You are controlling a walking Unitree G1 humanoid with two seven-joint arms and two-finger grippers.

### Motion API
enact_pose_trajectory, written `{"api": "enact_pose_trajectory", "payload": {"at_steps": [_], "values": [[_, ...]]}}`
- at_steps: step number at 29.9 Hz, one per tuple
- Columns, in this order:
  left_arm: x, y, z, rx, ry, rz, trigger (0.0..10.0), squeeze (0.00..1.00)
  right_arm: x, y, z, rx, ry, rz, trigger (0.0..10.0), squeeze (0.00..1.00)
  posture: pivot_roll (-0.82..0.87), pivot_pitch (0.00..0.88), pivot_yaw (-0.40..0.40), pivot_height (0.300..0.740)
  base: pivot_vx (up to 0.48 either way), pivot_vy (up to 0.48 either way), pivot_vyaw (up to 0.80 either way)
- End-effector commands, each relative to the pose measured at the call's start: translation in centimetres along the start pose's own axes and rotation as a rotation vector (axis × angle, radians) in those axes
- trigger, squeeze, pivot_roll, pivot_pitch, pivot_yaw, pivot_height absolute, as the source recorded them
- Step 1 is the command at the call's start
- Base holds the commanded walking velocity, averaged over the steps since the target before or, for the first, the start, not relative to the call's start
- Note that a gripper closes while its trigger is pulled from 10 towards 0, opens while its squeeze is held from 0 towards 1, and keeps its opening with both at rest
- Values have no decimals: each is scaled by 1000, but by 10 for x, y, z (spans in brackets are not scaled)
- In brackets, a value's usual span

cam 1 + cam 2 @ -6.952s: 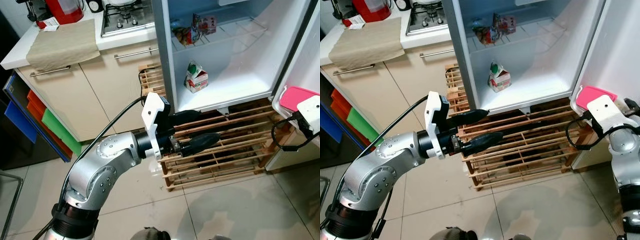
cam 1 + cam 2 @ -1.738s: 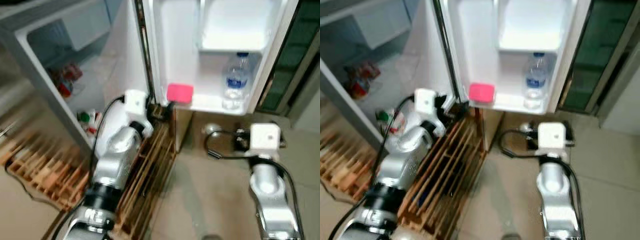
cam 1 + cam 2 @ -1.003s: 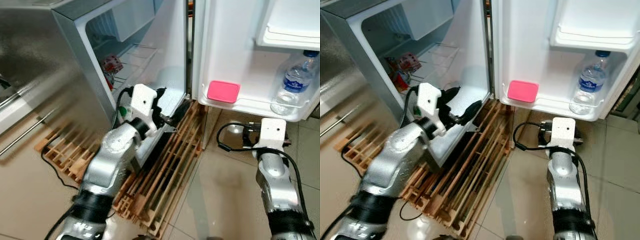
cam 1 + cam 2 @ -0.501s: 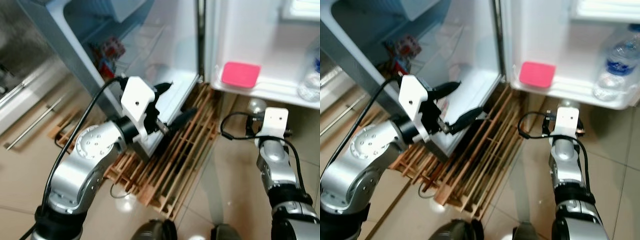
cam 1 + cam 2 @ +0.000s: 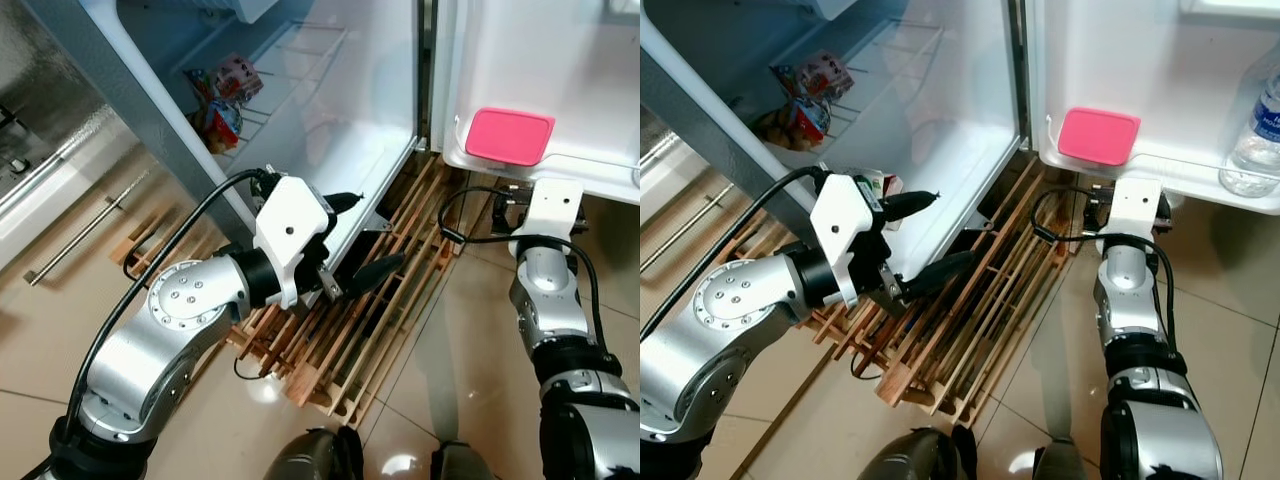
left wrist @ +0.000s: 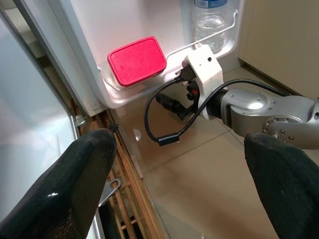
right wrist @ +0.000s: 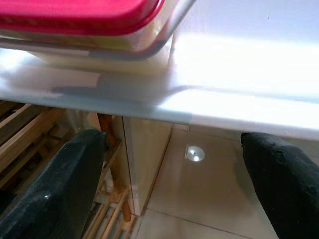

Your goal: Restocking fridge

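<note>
A pink-lidded container (image 5: 510, 137) rests on the bottom shelf of the open fridge door (image 5: 560, 170), beside a water bottle (image 5: 1252, 130). Snack packets (image 5: 225, 95) lie on a wire shelf inside the fridge. A carton (image 5: 878, 186) on the fridge floor peeks out behind my left wrist mount. My left gripper (image 5: 360, 236) is open and empty, held just before the fridge's lower front edge. My right gripper (image 7: 179, 174) is open and empty, low beneath the door shelf, with the pink container (image 7: 75, 12) just above it.
The fridge stands on a wooden slat pallet (image 5: 370, 330) that juts out over the tiled floor (image 5: 470, 400). Kitchen cabinets with bar handles (image 5: 85, 225) run along the left. A black cable (image 6: 164, 124) loops off my right wrist.
The camera has swung and tilted, so the fridge interior and door shelf sit higher in the picture. Both arms have moved and turned, and both grippers stay open.
</note>
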State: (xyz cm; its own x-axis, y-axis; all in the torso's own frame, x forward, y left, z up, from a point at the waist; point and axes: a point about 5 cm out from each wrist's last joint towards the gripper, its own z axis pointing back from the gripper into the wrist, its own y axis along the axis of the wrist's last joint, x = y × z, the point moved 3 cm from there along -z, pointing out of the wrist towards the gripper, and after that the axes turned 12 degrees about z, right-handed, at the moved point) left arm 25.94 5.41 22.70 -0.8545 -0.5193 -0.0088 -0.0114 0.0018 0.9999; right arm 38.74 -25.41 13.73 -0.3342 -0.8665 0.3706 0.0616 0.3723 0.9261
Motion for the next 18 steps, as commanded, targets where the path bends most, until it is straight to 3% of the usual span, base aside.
{"api": "enact_pose_trajectory", "payload": {"at_steps": [1, 10, 18], "values": [[-2, 2, 4, -8, 13, -12, 10000, 0, -4, 11, -3, 38, 4, -3, 10000, 20, 121, 181, 260, 740, 0, 0, 0], [-3, 2, 3, -5, 17, -13, 10000, 0, -4, 32, -12, 78, -21, -65, 10000, 20, 116, 168, 253, 740, 0, 0, 0], [0, -1, 2, -3, 2, 8, 10000, 0, -21, 45, -12, 100, 19, -81, 10000, 20, 104, 169, 241, 740, 0, 0, 0]]}}
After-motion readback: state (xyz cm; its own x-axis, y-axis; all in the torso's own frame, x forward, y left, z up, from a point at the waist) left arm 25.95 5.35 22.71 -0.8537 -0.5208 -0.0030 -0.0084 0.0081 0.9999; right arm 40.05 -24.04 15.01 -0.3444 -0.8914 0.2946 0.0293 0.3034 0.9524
